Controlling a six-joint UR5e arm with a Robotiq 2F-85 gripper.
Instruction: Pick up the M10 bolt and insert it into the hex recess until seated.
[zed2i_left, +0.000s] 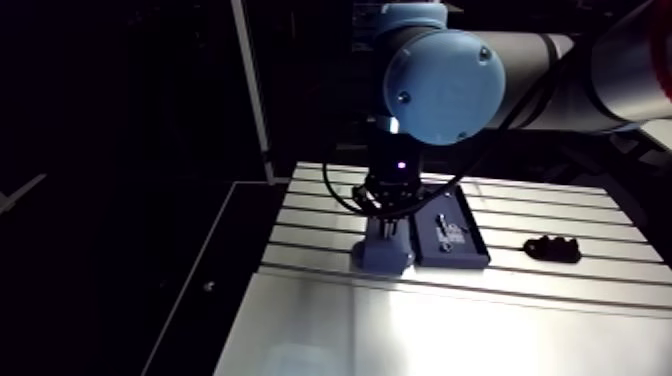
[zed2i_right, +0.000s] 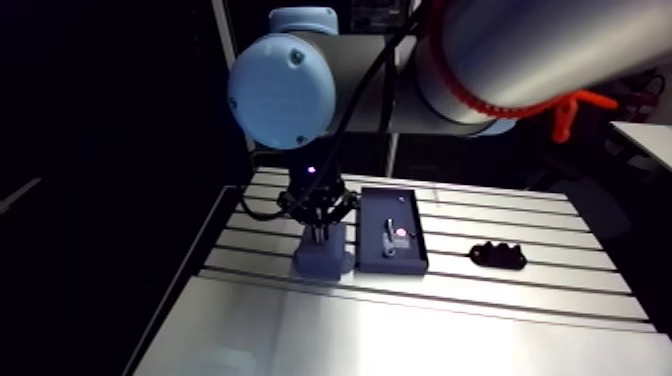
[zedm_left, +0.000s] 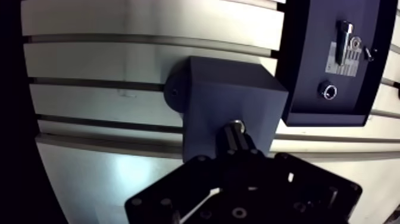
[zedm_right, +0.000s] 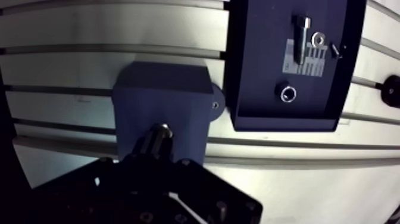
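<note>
pincer (zedm_left: 237, 143) grips M10 bolt (zedm_left: 236, 127) | tip at block (zedm_left: 220, 89) | tray (zedm_left: 312, 59) beside block

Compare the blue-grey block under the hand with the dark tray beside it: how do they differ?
The block is tall and solid, lighter blue-grey; the tray is dark, flat and shallow with a raised rim. The tray holds loose small parts; the block has only the bolt, gripped in the hand, over its top. Both sit side by side on the slotted table.
</note>
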